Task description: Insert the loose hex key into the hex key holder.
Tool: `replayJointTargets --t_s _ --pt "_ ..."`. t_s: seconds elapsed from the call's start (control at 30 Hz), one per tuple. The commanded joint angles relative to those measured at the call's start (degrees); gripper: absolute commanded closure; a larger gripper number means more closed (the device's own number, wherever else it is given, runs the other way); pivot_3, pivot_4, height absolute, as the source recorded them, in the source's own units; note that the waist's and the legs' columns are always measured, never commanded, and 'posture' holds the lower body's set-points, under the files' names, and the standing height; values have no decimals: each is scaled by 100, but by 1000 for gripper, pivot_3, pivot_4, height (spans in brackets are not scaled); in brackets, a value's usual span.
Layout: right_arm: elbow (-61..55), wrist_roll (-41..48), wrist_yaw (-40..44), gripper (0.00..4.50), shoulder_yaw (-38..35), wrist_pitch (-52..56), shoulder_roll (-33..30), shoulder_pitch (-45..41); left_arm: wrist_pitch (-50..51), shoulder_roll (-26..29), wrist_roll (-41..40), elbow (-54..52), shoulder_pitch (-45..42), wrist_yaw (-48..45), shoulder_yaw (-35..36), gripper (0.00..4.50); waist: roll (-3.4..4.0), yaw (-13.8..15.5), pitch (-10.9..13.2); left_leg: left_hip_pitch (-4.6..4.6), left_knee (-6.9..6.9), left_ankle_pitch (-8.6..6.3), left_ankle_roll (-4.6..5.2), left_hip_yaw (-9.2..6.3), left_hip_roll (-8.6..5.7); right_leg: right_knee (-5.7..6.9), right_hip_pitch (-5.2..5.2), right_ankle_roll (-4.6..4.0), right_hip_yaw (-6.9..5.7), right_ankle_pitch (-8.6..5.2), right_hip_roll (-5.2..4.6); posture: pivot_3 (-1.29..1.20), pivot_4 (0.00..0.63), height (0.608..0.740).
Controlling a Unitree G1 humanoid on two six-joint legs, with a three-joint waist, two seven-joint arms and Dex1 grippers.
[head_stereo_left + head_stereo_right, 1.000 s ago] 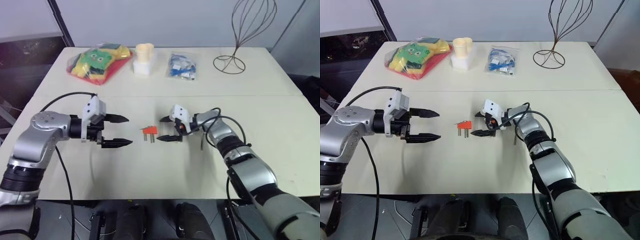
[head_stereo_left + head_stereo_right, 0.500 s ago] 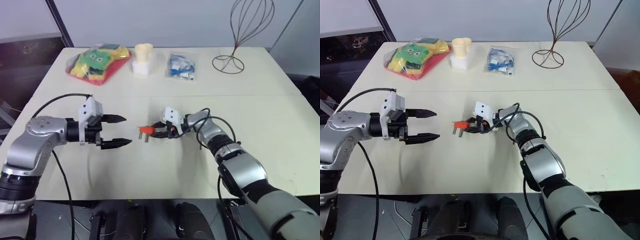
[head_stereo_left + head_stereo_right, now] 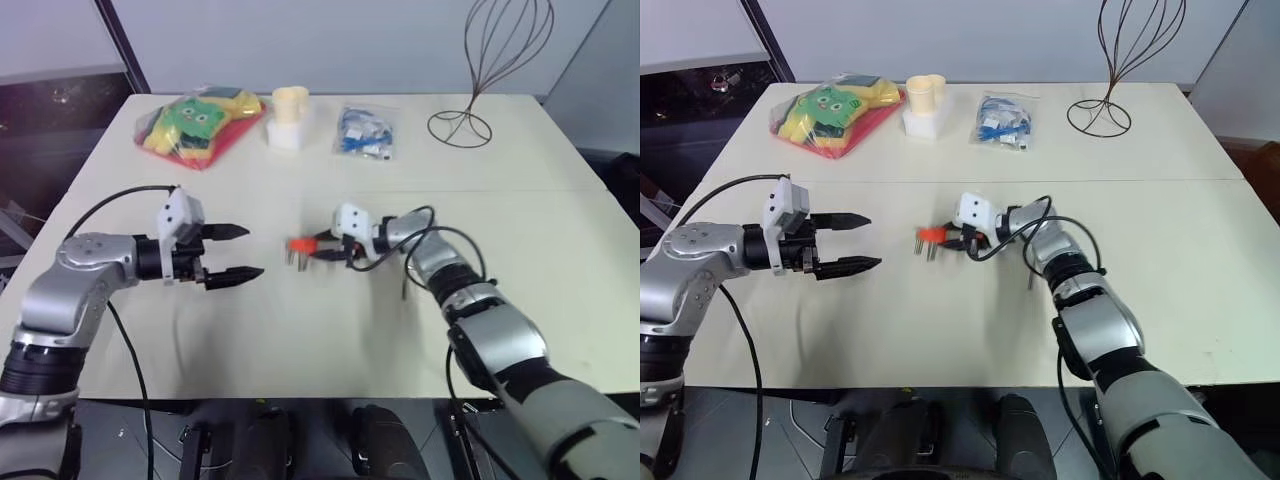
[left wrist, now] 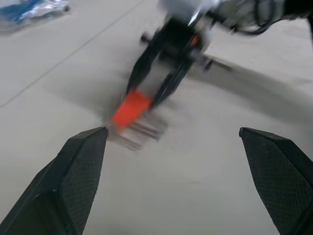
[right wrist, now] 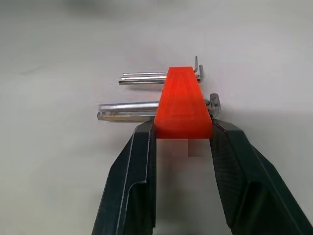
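The hex key holder (image 3: 300, 245), a small orange-red block with grey keys sticking out, hangs a little above the table's middle. My right gripper (image 3: 318, 248) is shut on it; in the right wrist view both fingers clamp the block's (image 5: 183, 105) wide end. The loose hex key (image 3: 404, 284), a thin grey rod, lies on the table beside my right forearm. My left gripper (image 3: 250, 252) stands open to the left of the holder with its fingertips pointing at it and nothing between them. In the left wrist view, the holder (image 4: 129, 108) is ahead of the fingers, a short gap away.
Along the back of the table (image 3: 300, 340) are a bagged yellow, green and red plush toy (image 3: 195, 122), a cream cup on a white block (image 3: 288, 117), a bag of blue parts (image 3: 364, 134) and a wire stand (image 3: 470, 110).
My right gripper moved left to the holder, shut on it and raised it off the table. The left gripper has stayed open and nearly still.
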Motion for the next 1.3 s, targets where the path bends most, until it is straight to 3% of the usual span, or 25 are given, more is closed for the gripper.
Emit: replayJointTargets --t_s 0.03,0.1,0.23,0.47,0.87,1.3 --pt "-1112 -246 -171 3477 7 -699 -440 -228 -122 -100 7 365 -419 100 172 0 1 0 1 0 -1 0 0 0 0 1 0 0 -2 0 1 0 150 740" --pt "-1513 -656 -450 3477 147 -1208 -807 -259 -185 -204 73 762 -717 162 178 0 1 -4 1 1 -3 0 0 0 1 0 0 0 -5 0 3 0 150 740" --pt "-1917 -2167 -2081 3477 400 -2782 -1564 -412 -122 -527 -19 1653 -1474 185 219 0 -1 20 2 0 -2 0 1 3 -4 2 -2 1 -6 0 3 0 150 740" --pt "-2074 -2943 -3443 3477 396 -3554 -1941 -463 394 -1043 -407 2076 -2110 -217 116 0 -4 -20 3 -2 -1 6 -8 9 1 1 -2 1 -4 0 6 0 150 740" --pt "-2265 -2850 -3769 3477 473 -3529 -2020 -429 -360 -1996 109 3222 -2842 -443 -185 0 -5 5 3 -2 6 7 -7 9 1 0 5 1 -3 0 9 0 150 740" --pt "-2629 -2543 -3532 3477 509 -3270 -1982 -225 -850 -2358 344 3953 -3180 -573 -118 0 -6 -1 4 -2 6 7 -7 8 3 0 5 1 -3 0 13 0 150 740"
